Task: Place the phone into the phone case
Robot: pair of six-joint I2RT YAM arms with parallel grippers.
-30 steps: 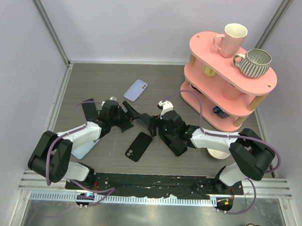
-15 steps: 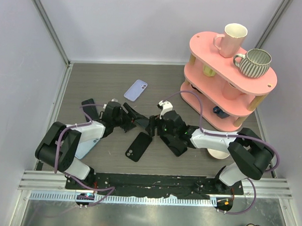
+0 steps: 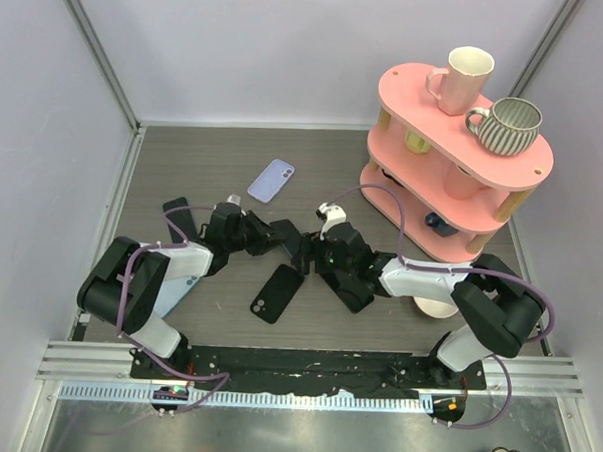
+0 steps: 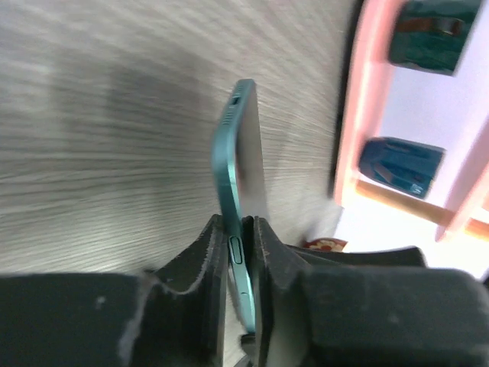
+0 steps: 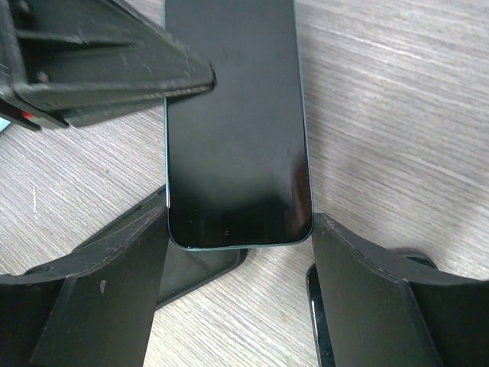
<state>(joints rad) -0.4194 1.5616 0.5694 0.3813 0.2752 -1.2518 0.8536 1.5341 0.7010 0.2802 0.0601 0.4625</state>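
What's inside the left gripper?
The phone, edge-on, side button showing, pinched in the left gripper. Its end behind the fingers is covered.

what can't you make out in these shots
- right wrist: phone cut off at its far end by the top edge; dark shape beneath it mostly behind the right hand
- left wrist: phone's lower end hidden by the left hand; shelf blurred
- top: both grips too small to read; blue thing mostly under the left arm
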